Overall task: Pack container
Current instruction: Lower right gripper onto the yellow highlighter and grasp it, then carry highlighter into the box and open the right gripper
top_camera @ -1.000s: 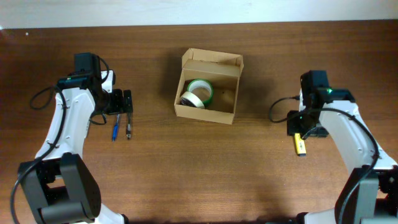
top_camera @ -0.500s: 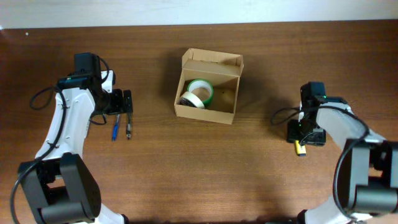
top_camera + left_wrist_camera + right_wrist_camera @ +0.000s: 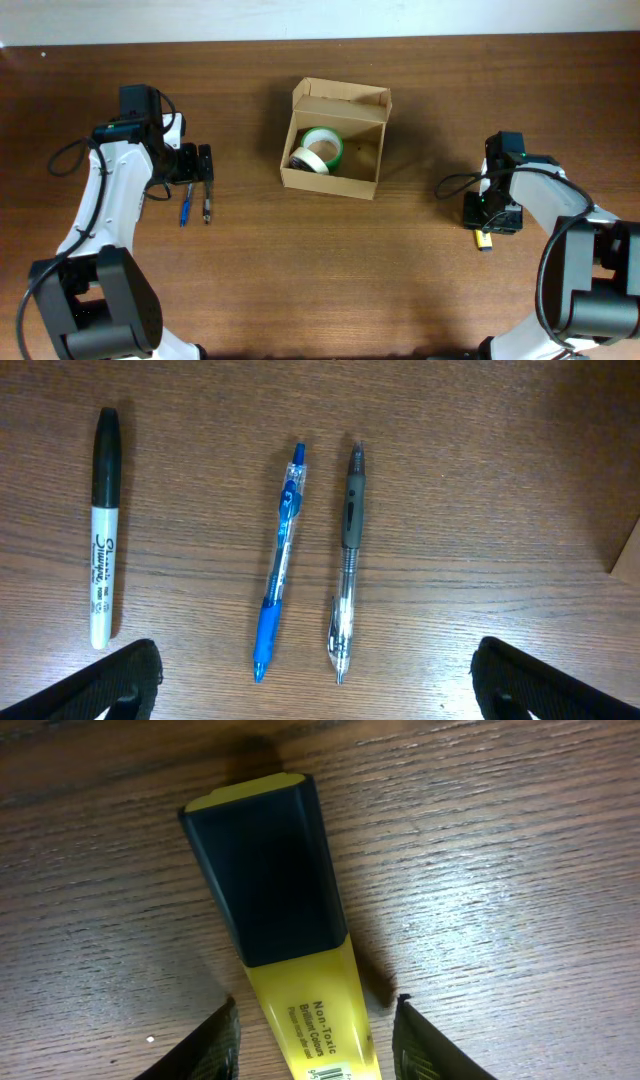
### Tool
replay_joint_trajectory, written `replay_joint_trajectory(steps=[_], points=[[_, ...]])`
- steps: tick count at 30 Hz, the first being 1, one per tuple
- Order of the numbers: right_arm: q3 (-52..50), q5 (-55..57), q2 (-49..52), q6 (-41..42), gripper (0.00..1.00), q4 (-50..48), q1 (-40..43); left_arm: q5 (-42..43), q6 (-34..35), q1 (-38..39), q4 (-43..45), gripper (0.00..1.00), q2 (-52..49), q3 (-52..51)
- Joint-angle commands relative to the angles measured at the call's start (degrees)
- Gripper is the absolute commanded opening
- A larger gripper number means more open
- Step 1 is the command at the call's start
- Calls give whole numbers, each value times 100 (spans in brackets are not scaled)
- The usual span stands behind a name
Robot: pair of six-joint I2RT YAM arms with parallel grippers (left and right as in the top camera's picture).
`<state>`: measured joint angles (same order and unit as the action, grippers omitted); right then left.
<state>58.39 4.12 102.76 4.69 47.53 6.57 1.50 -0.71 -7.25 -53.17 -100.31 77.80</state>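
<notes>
The container [image 3: 330,186], an open tan cardboard box, sits at the table's middle. It holds a green tape roll [image 3: 326,142] and a white tape roll [image 3: 305,160]. My right gripper [image 3: 490,214] is open and low over a yellow highlighter [image 3: 484,239]. In the right wrist view its fingers [image 3: 205,1050] straddle the highlighter [image 3: 290,930], with small gaps on both sides. My left gripper [image 3: 204,165] is open and empty well above a blue pen [image 3: 185,212] and a grey pen [image 3: 207,210]. The left wrist view shows the blue pen [image 3: 280,560] and the grey pen [image 3: 346,560] lying between the jaws.
A black-capped white marker [image 3: 102,530] lies left of the blue pen. The box's lid flap [image 3: 342,95] stands open at its far side. A box corner [image 3: 628,555] shows at the right edge of the left wrist view.
My right gripper has come down over the yellow highlighter and now covers most of it from above. The left arm and the box have not moved.
</notes>
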Motion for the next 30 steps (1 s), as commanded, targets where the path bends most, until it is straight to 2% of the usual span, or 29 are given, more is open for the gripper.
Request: replay_joint_trajectory(steps=[1, 4, 5, 13, 19, 24, 30], points=[[-57, -116, 251, 9, 44, -26, -15, 61, -109, -15, -4, 100, -28, 83], [127, -282, 251, 9, 29, 48, -15, 61, -109, -15, -4, 100, -28, 83], [223, -323, 249, 9, 27, 103, -15, 61, -109, -15, -4, 100, -28, 83], [1204, -356, 238, 7, 27, 750, -17, 63, -109, -15, -4, 100, -28, 83], [2647, -404, 103, 7, 25, 1711, -127, 61, -109, -15, -4, 99, -28, 83], [4293, -417, -31, -105, 25, 2577, -710, 61, -109, -15, -4, 100, -28, 83], [5989, -411, -31, -684, 25, 3062, -2013, 63, -109, -15, -4, 99, -28, 83]])
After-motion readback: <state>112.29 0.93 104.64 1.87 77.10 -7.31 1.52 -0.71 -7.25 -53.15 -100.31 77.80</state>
